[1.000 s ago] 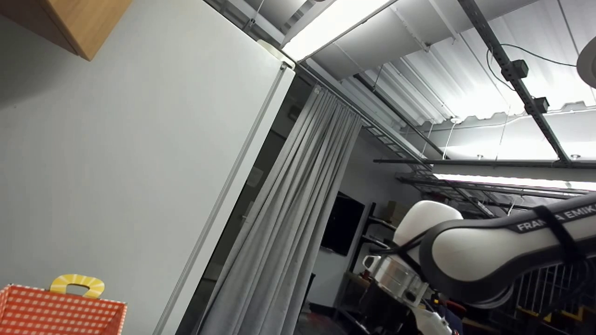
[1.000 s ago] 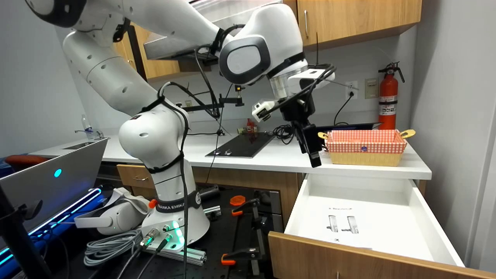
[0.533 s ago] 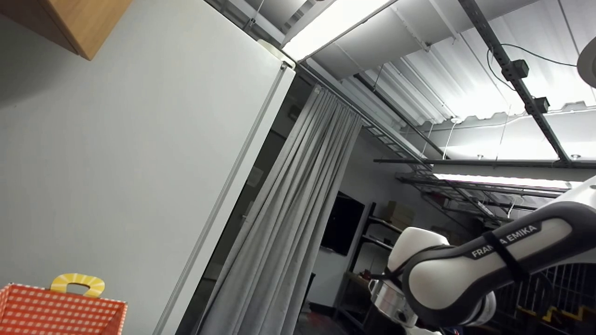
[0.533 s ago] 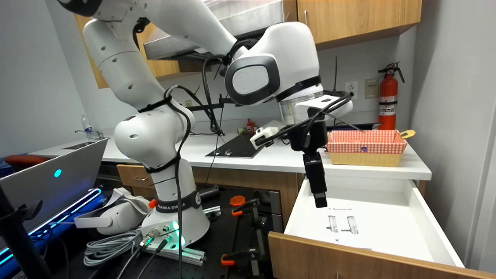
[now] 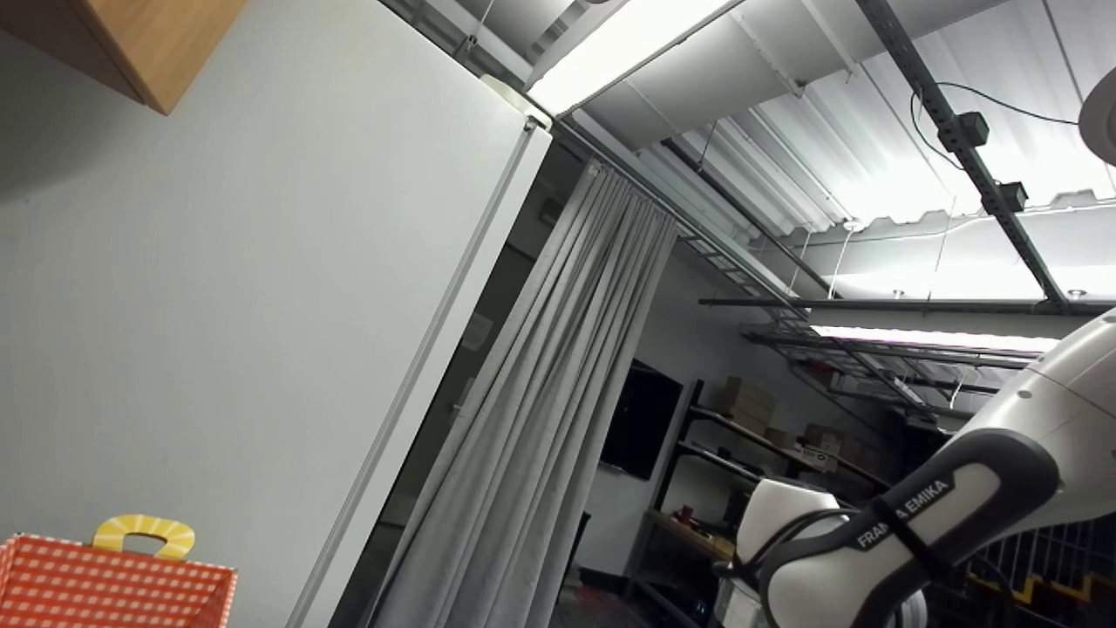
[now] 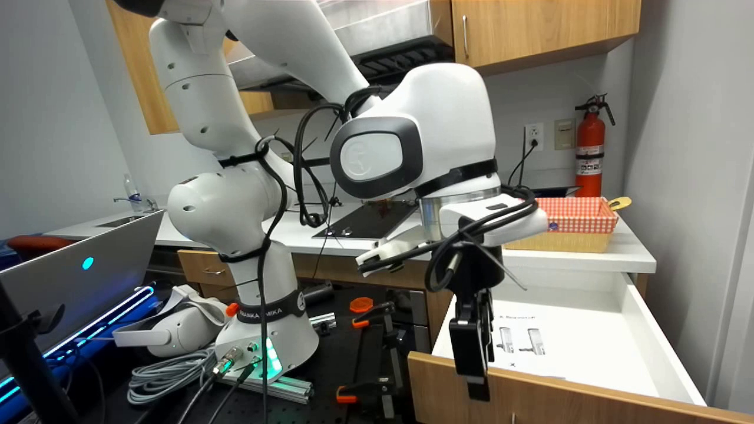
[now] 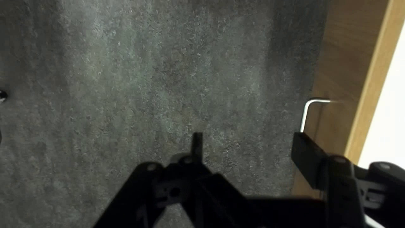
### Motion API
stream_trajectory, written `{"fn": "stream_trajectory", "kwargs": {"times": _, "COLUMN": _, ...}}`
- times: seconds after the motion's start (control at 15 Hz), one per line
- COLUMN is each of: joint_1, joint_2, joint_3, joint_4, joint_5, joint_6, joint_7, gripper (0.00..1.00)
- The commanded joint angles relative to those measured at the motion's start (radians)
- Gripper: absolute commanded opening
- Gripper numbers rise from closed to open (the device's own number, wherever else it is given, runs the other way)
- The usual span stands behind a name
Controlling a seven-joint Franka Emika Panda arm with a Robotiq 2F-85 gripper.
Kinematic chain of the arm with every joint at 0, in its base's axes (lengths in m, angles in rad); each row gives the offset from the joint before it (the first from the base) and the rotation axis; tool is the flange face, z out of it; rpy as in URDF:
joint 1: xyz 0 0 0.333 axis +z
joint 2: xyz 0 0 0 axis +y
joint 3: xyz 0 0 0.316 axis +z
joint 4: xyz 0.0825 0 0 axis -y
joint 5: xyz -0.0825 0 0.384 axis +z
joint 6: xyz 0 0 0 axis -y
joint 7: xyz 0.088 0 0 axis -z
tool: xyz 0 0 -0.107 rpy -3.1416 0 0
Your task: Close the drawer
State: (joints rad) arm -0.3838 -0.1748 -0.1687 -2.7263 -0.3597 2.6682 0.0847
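Note:
The drawer is pulled out and open in an exterior view, with its white inside (image 6: 577, 324) and wooden front (image 6: 565, 391) showing. A printed sheet lies on its floor. My gripper (image 6: 477, 386) hangs low there, overlapping the left part of the drawer front. In the wrist view my gripper (image 7: 248, 141) is open with nothing between its fingers. The right fingertip overlaps the lower part of the metal drawer handle (image 7: 305, 115); whether they touch I cannot tell. The wooden drawer front (image 7: 338, 72) runs along the right side. Another exterior view shows neither drawer nor gripper.
A red checked basket (image 6: 574, 218) stands on the white counter (image 6: 624, 253) above the drawer; it also shows in an exterior view (image 5: 113, 580). Black clamps (image 6: 377, 386) with orange ends sit left of the drawer. Grey floor (image 7: 164, 79) lies below my gripper.
My gripper has come down and toward the camera, from beside the basket, past the drawer's inside, to the left part of the drawer front. The drawer has not moved.

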Motion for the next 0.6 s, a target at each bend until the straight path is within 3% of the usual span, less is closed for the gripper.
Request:
{"fn": "stream_trajectory", "kwargs": {"times": 0.0, "joint_1": -0.033, "joint_2": 0.148, "joint_3": -0.007, "joint_4": 0.062, "joint_5": -0.138, "joint_6": 0.101, "joint_7": 0.167, "gripper": 0.42}}
{"fn": "stream_trajectory", "kwargs": {"times": 0.33, "joint_1": 0.033, "joint_2": 0.334, "joint_3": -0.082, "joint_4": 0.166, "joint_5": -0.316, "joint_6": 0.195, "joint_7": 0.424, "gripper": 0.05}}
{"fn": "stream_trajectory", "kwargs": {"times": 0.4, "joint_1": 0.059, "joint_2": 0.371, "joint_3": -0.105, "joint_4": 0.189, "joint_5": -0.334, "joint_6": 0.213, "joint_7": 0.469, "gripper": 0.00}}
{"fn": "stream_trajectory", "kwargs": {"times": 0.53, "joint_1": 0.120, "joint_2": 0.452, "joint_3": -0.151, "joint_4": 0.231, "joint_5": -0.327, "joint_6": 0.257, "joint_7": 0.535, "gripper": 0.00}}
